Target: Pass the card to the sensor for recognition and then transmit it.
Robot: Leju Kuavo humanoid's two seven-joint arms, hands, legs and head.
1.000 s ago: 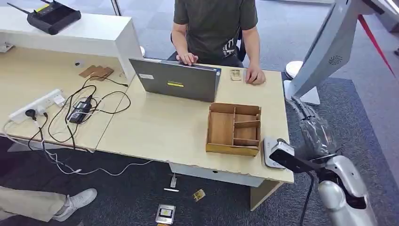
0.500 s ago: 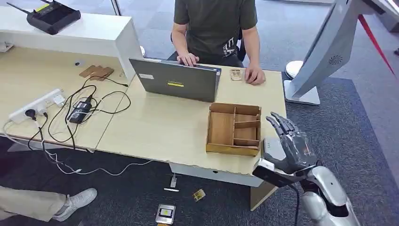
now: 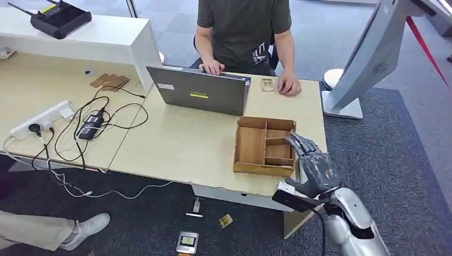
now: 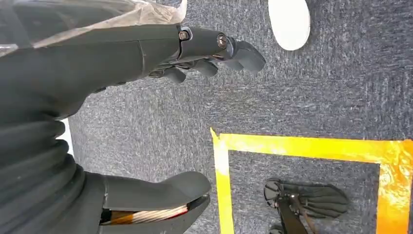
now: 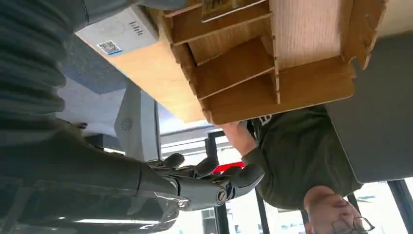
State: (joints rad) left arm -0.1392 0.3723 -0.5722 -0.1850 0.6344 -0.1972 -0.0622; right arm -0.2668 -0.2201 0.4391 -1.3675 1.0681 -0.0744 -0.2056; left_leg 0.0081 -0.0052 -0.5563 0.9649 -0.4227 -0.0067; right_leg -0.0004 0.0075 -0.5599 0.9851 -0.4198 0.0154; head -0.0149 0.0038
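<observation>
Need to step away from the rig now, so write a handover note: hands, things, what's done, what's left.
Left hand: open, hanging over the carpet, holding nothing.
Right hand: open, fingers spread over the wooden tray's right edge, holding nothing.
White sensor: on the desk beside the tray.
Card: possibly the printed item in a tray compartment; unclear.
Done: nothing yet.
Left: grasp card, show it to the sensor, pass it on.

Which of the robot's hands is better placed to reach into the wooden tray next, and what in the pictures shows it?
Probably the right. The right hand is raised at the table's edge, fingers apart, beside the wooden tray. The left hand hangs over grey carpet and yellow floor tape.
</observation>
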